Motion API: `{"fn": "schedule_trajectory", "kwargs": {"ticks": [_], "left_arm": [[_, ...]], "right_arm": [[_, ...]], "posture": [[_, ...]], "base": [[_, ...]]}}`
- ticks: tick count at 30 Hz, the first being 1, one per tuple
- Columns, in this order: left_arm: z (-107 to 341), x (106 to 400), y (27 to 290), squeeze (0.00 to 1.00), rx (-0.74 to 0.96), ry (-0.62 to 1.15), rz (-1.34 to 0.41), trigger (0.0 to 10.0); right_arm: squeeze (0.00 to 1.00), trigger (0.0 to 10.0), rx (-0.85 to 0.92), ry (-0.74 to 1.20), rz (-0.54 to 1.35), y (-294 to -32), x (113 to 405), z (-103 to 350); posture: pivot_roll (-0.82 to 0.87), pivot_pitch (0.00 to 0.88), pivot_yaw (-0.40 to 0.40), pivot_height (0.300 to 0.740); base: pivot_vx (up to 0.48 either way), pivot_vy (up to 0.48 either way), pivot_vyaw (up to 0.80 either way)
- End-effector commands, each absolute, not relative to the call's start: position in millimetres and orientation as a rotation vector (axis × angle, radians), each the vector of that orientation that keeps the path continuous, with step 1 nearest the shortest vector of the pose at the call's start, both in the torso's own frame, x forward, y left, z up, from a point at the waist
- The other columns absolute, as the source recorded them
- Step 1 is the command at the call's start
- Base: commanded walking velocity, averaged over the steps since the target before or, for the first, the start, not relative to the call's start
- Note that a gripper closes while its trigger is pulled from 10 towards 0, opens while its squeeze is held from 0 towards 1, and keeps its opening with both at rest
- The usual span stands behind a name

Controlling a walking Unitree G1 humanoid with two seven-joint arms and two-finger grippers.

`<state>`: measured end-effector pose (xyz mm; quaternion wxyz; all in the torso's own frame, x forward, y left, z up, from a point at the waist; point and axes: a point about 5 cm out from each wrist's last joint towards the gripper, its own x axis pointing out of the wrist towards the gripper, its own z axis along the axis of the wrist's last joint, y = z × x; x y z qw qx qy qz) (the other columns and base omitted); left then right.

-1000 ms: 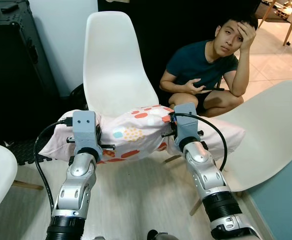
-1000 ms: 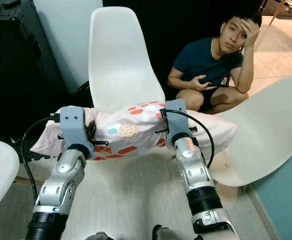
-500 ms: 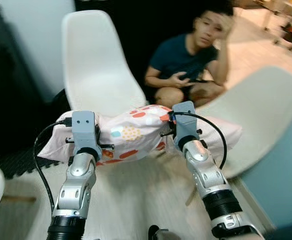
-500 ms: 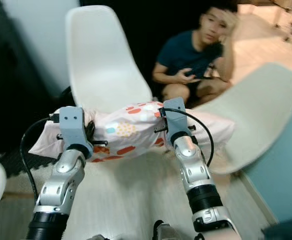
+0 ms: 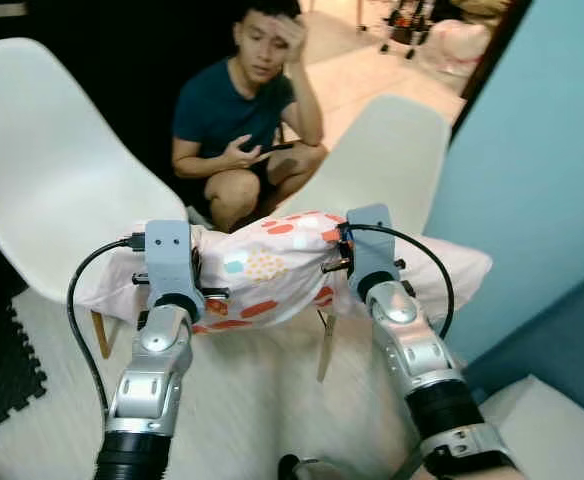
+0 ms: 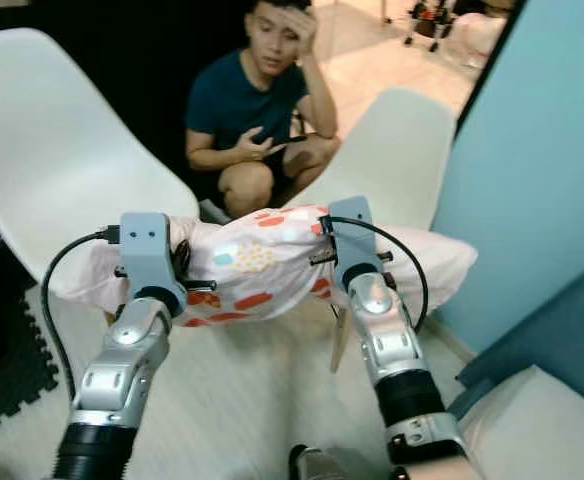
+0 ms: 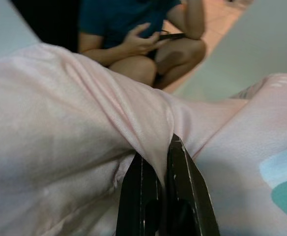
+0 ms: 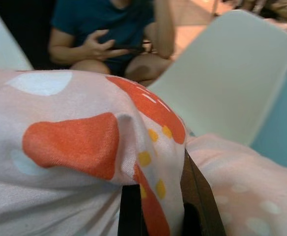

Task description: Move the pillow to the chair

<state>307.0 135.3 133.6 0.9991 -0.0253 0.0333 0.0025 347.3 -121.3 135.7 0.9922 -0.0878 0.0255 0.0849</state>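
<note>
While the pillow (image 5: pixel 272 275) hangs in the air between both arms, the carrying half of the job looks under way and the setting-down is not yet done. The left gripper (image 7: pixel 156 162) has its jaws nearly closed, pinching a fold of pink cloth; the right gripper (image 8: pixel 156 196) clamps a fold of the spotted cover likewise. A white chair (image 5: pixel 42 190) stands at left, another chair (image 5: pixel 387 150) ahead beside a crouching person (image 5: pixel 237 110).
</note>
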Motion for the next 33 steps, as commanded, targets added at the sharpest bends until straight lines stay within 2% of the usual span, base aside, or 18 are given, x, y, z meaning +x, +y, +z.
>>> {"fn": "schedule_trajectory", "kwargs": {"ticks": [1,7,16,28,33], "left_arm": [[136.2,306.3,130.9,0.0,-0.041,0.046,-0.022,10.0],[137.2,306.4,128.9,0.0,-0.041,0.039,-0.046,10.0],[137.0,305.1,130.2,0.0,-0.027,0.037,-0.039,10.0],[145.4,314.3,134.4,0.0,0.017,0.033,-0.095,10.0],[145.7,315.6,134.0,0.0,0.025,0.038,-0.113,10.0]], "right_arm": [[0.0,10.0,-0.15,0.0,0.187,-114.9,348.2,146.2],[0.0,10.0,-0.173,-0.004,0.215,-110.1,346.9,145.2],[0.0,10.0,-0.175,-0.001,0.221,-109.9,346.3,143.5],[0.0,10.0,-0.129,-0.008,0.169,-109.0,345.1,141.3],[0.0,10.0,-0.116,-0.003,0.146,-112.7,344.8,140.2]], "posture": [[-0.01,0.106,-0.079,0.74],[-0.01,0.098,-0.08,0.74],[0.0,0.091,-0.074,0.74],[0.03,0.092,0.019,0.74],[0.03,0.096,0.033,0.74]], "base": [[0.0,0.0,-0.53],[0.0,0.0,0.0],[0.316,0.0,0.0],[0.345,0.0,0.0],[0.345,0.0,0.0]]}}
